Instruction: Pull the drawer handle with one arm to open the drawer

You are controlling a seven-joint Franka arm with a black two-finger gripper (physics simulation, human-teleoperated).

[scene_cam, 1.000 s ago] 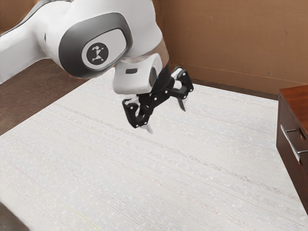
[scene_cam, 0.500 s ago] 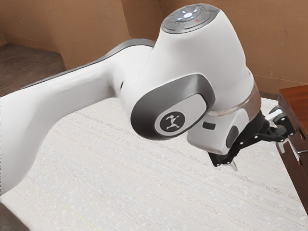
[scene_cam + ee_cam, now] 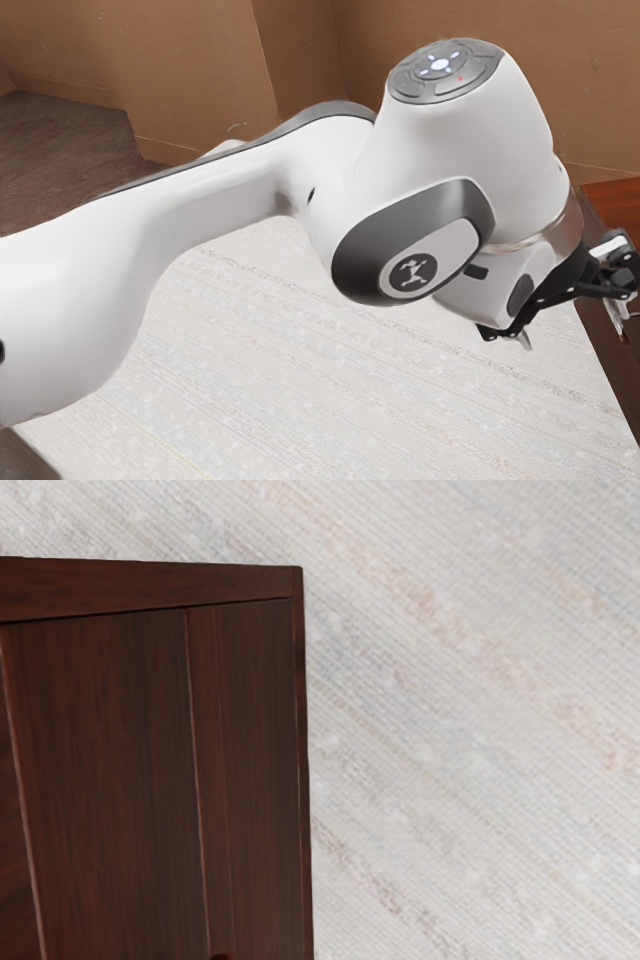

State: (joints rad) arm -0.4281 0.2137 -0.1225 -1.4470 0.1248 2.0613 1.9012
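Observation:
A dark wooden drawer cabinet point(image 3: 612, 196) stands on the table at the exterior view's right edge. My black gripper point(image 3: 577, 318) is open and sits right in front of the cabinet's drawer face. One fingertip point(image 3: 524, 342) hangs over the table and the other reaches the drawer front. A sliver of the metal drawer handle point(image 3: 631, 312) shows beside that upper finger; I cannot tell whether they touch. In the wrist view the cabinet's dark wood panel point(image 3: 150, 760) lies just under my hand, with the table beside it.
The pale woven tabletop point(image 3: 300, 400) stretches toward the exterior view's left and bottom. Brown cardboard-like walls point(image 3: 180, 70) close off the back. My own white arm point(image 3: 200, 240) spans the middle of the exterior view and hides much of the table.
My arm has swung toward the exterior view's right, carrying the open gripper from mid-table up to the cabinet's drawer front. The cabinet has not moved.

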